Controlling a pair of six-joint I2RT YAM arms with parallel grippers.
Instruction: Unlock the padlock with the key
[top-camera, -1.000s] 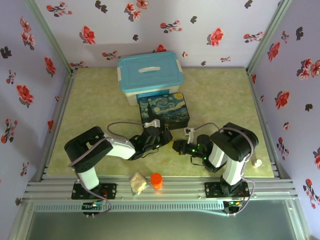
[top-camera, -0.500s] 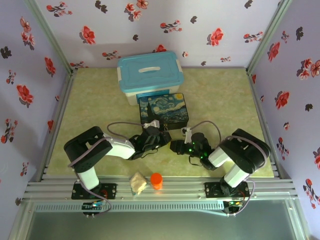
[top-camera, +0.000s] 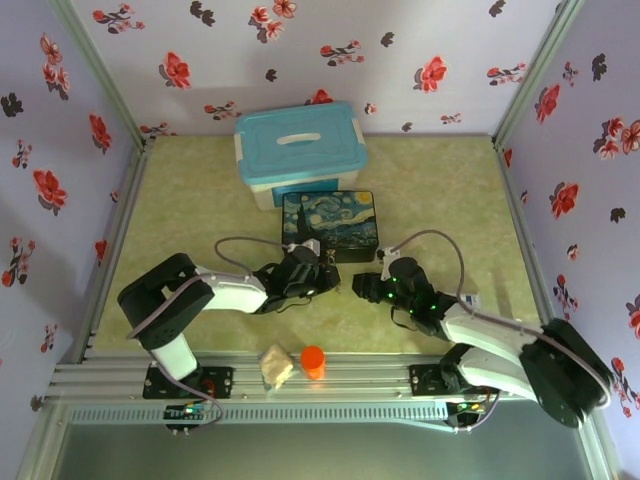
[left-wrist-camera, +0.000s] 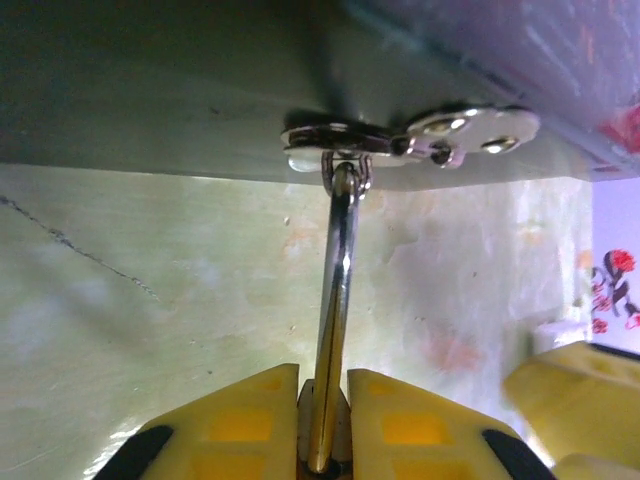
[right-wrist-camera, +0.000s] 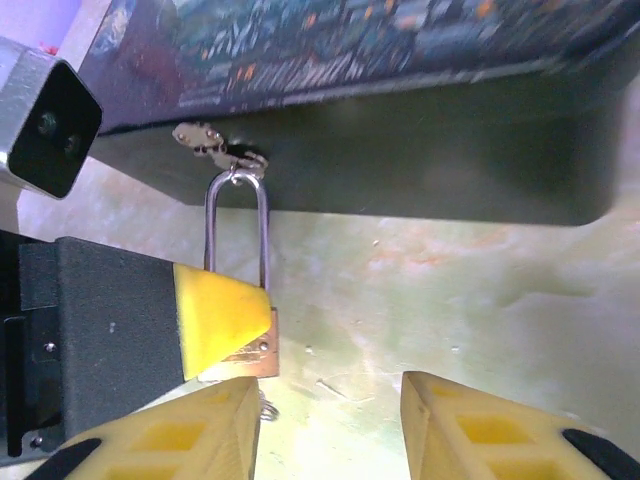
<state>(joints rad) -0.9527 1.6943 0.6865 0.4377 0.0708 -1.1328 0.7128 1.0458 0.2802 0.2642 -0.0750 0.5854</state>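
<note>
Opened up since before, the right gripper (right-wrist-camera: 330, 420) stands half wide and holds nothing, just beside the padlock (right-wrist-camera: 255, 352). The left gripper (left-wrist-camera: 323, 400) pinches the padlock, which hangs on the painted box (right-wrist-camera: 400, 150) clasp (right-wrist-camera: 205, 140). The box wall is close behind, and bare tabletop (top-camera: 460, 200) runs to the right edge.

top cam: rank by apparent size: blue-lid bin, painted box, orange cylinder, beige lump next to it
1. blue-lid bin, clearly largest
2. painted box
3. orange cylinder and beige lump: these look about alike in the top view, too close to rank
</note>
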